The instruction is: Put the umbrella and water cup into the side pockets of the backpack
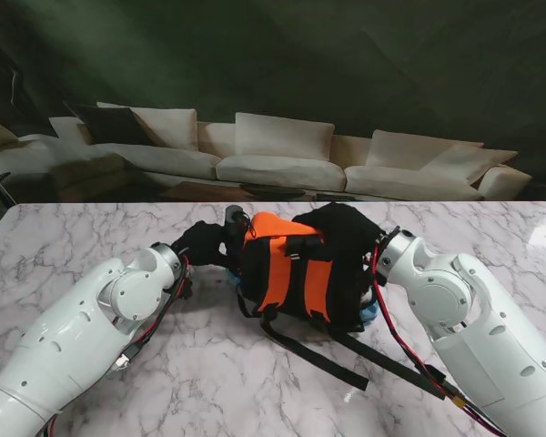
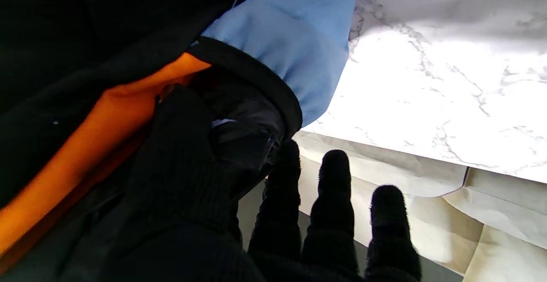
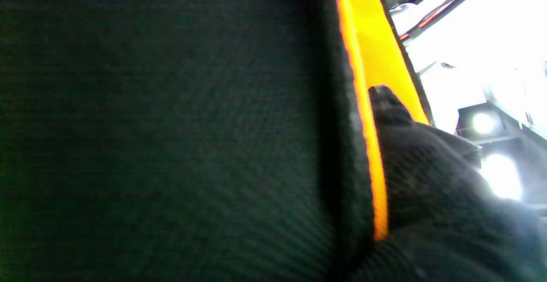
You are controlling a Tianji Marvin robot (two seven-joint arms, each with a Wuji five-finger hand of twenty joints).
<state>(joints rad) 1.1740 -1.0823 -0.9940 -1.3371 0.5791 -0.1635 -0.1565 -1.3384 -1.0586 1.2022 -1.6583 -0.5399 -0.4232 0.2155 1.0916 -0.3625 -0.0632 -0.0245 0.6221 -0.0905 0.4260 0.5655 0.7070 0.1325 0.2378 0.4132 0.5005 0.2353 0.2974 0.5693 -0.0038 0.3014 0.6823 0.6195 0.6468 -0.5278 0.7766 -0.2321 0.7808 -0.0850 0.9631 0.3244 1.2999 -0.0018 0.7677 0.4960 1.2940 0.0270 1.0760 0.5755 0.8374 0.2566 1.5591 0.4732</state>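
One black-and-orange fabric backpack [image 1: 296, 270] lies mid-table, your landmark. One dark folded umbrella [image 2: 245, 128] sits in its blue side pocket [image 2: 295, 42], at the backpack's left. Your black-gloved left hand [image 1: 203, 243] is part open around the umbrella's end, three fingers [image 2: 335, 188] straight and free. Right hand [image 1: 350, 238] presses the backpack's far right; grip cannot be told. Two loose straps [image 1: 364, 355] trail nearer you. White marble table [image 1: 91, 232]; one cream sofa [image 1: 273, 155] beyond. No cup discernible.
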